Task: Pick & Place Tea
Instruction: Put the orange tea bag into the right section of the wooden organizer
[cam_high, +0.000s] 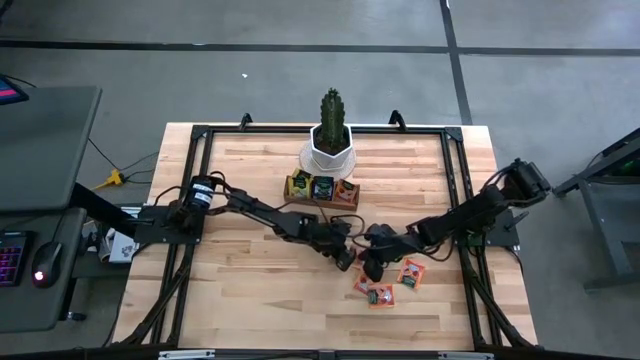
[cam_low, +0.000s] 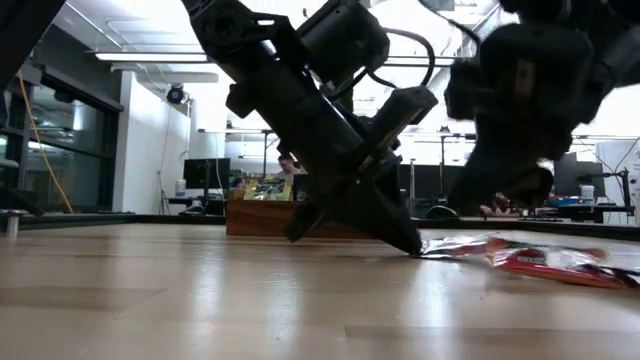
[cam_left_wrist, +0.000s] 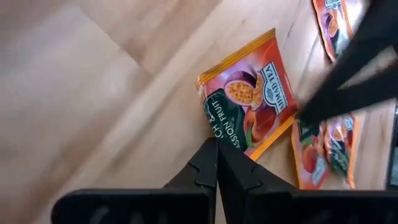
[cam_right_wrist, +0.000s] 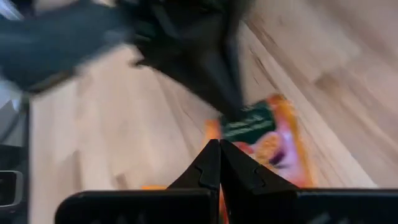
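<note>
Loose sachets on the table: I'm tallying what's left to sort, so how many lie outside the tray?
4 visible: one at the left gripper, two overlapping just beyond it towards the table's front edge, one beside the right gripper. The arms may hide more.

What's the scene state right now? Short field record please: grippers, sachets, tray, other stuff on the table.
left gripper: shut, tips at the edge of an orange-red sachet on the table; whether it is pinched cannot be told
right gripper: shut, low over the same sachet, holds nothing
loose sachets: a few orange-red ones, flat on the wood near both grippers
wooden tray: mid-table, sachets standing in its compartments
potted cactus: white pot, behind the tray
table: light wood, black frame
</note>
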